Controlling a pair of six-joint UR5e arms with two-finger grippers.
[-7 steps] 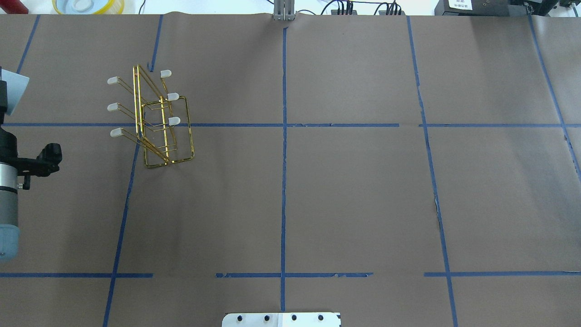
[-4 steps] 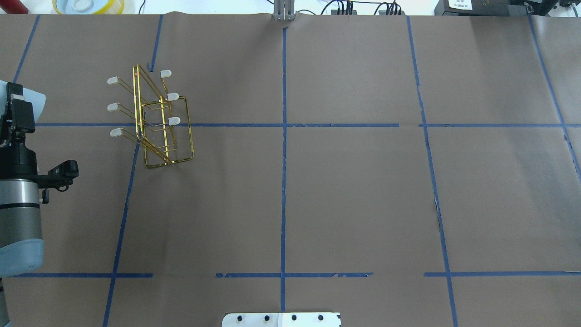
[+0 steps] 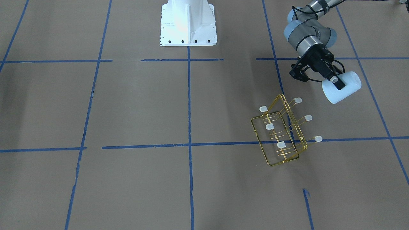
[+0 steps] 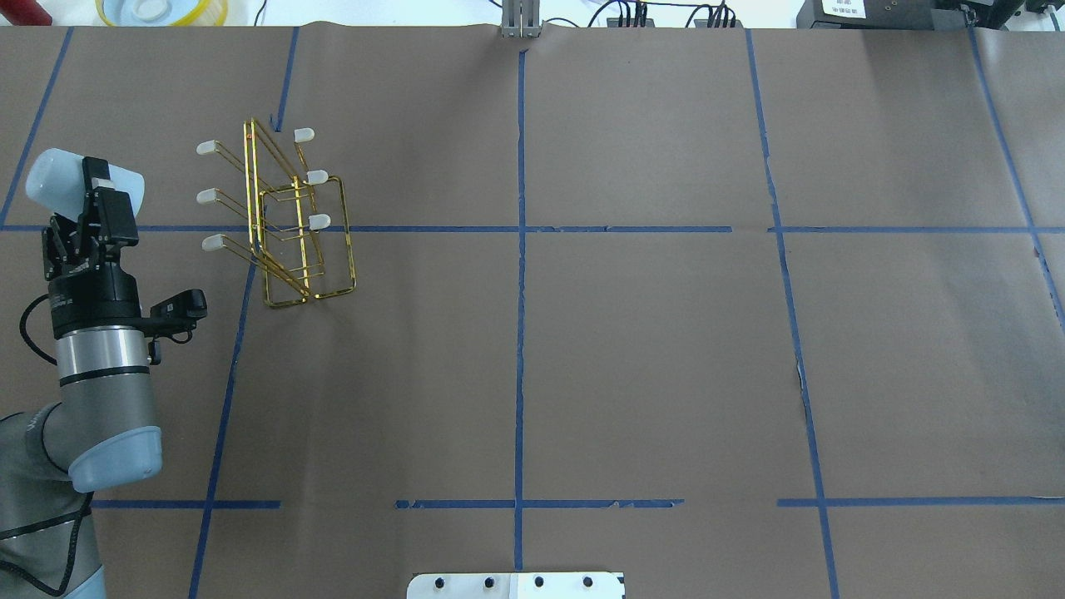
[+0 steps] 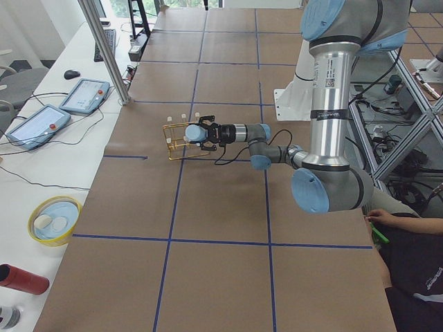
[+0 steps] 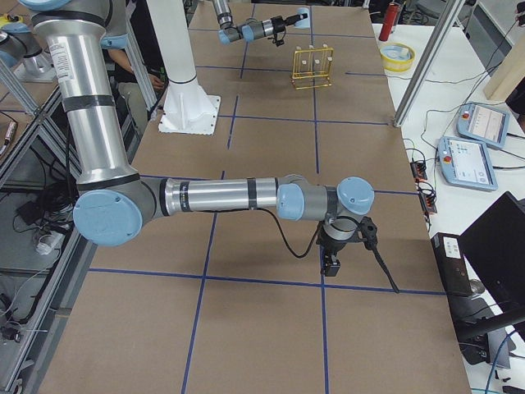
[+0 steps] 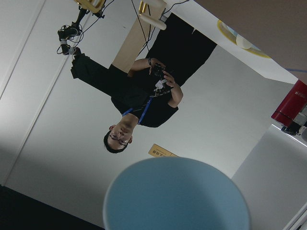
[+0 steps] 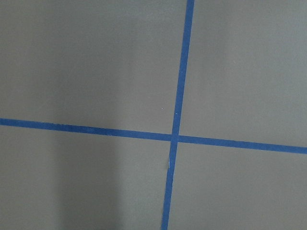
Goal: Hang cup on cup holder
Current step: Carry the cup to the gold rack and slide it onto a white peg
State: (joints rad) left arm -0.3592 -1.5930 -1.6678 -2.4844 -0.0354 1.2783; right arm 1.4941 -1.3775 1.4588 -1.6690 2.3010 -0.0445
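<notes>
The cup (image 4: 54, 175) is a pale blue-white tumbler lying sideways in the air at the table's left side. My left gripper (image 4: 101, 195) is shut around the middle of the cup's side. The cup also shows in the front view (image 3: 348, 84), the left side view (image 5: 196, 131) and the left wrist view (image 7: 177, 196). The cup holder (image 4: 291, 225) is a gold wire rack with white-capped prongs, standing just right of the cup and apart from it; it also shows in the front view (image 3: 281, 134). My right gripper (image 6: 335, 261) hangs low over the table far from both; I cannot tell if it is open.
A yellow-rimmed bowl (image 4: 162, 10) and a red bottle (image 5: 21, 279) sit beyond the far table edge. The white robot base (image 3: 188, 22) stands at the table's near middle. Control tablets (image 5: 83, 95) lie on the side bench. A seated person (image 5: 415, 270) is by the left arm's base.
My left arm has swung in from the table's left edge towards the rack, carrying the cup. The rack has not moved.
</notes>
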